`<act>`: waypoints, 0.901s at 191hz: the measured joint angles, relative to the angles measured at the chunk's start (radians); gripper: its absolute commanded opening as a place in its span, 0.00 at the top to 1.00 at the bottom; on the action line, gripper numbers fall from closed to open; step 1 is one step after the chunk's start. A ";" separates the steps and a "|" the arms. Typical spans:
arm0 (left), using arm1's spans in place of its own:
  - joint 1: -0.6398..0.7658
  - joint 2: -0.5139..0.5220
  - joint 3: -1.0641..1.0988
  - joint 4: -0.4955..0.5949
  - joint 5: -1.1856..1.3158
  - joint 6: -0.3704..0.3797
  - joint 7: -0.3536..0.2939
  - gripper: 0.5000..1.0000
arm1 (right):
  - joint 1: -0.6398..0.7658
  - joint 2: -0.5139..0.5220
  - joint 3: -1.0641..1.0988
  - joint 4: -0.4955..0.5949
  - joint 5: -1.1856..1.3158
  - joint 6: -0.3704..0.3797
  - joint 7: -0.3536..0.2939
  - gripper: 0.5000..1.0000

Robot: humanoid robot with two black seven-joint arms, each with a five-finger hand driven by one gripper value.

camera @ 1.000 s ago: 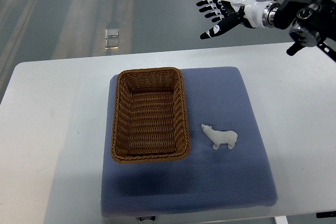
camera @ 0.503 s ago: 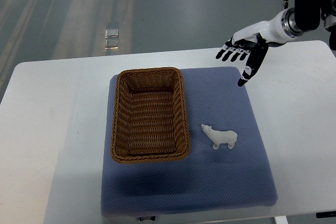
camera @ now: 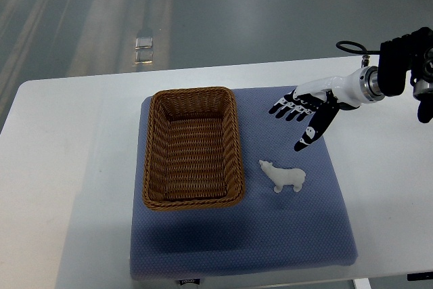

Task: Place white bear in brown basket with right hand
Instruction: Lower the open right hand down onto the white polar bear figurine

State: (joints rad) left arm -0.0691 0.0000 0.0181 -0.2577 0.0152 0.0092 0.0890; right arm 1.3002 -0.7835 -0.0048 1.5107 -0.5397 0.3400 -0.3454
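A small white bear (camera: 283, 177) stands on the blue mat (camera: 298, 235), just right of the brown wicker basket (camera: 193, 147). The basket is empty. My right hand (camera: 298, 116) comes in from the right edge and hovers over the mat's upper right part, above and slightly right of the bear, not touching it. Its fingers are spread, pointing left and down, and hold nothing. The left arm is not in view.
The blue mat lies on a white table (camera: 61, 167). The table's far edge runs behind the basket, with grey floor (camera: 169, 11) beyond it. A small shiny object (camera: 143, 48) lies on the floor.
My right hand has come down and to the left, from high beyond the table's far edge to just over the mat near the bear. Bear and basket have not moved.
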 measured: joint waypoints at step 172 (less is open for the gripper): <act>0.000 0.000 0.000 -0.001 0.000 0.001 0.001 0.00 | -0.352 0.058 0.153 0.005 -0.142 -0.117 0.038 0.17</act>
State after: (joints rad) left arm -0.0690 0.0000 0.0184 -0.2584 0.0152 0.0106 0.0905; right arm 0.9485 -0.7256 0.1482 1.5155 -0.6817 0.2233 -0.3070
